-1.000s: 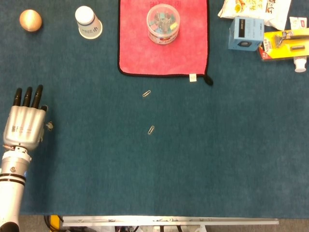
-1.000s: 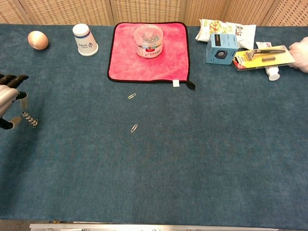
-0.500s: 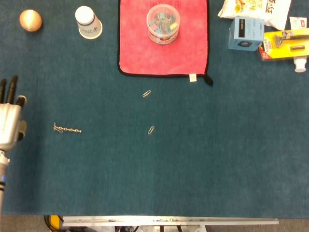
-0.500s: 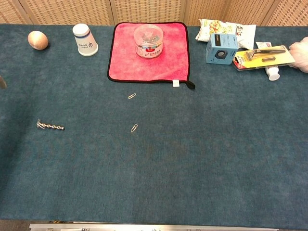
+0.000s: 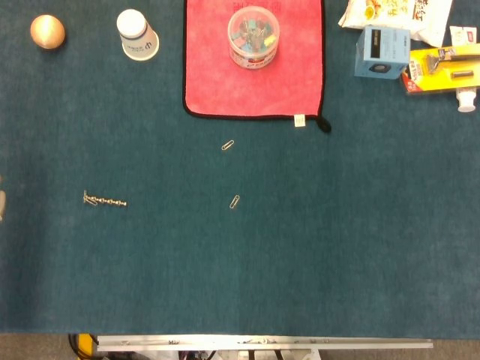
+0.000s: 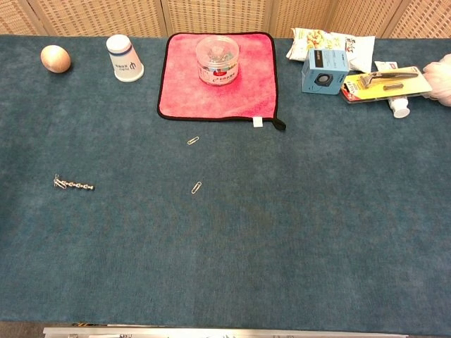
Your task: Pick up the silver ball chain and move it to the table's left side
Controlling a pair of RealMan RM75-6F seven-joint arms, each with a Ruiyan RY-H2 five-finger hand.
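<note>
The chain (image 5: 104, 200) is lying flat on the table's (image 5: 315, 255) left side, touching nothing else. A sliver of the left hand (image 5: 1, 204) is showing at the frame edge; its finger state cannot be told.

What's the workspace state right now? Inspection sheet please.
Surface: table under dark blue cloth, flat.
Job's things: silver ball chain lies stretched out at the table's left side, nothing touching it.
Clutter: two paper clips mid-table; pink cloth with clear tub of clips on it; white cup; egg; blue box, snack packets, razor pack far right.
Hands: left hand only a sliver at the head view's left edge, state unclear; right not in view.
Cables: black ones beyond the table's near edge.
Surroundings: wicker panels behind the table.
</note>
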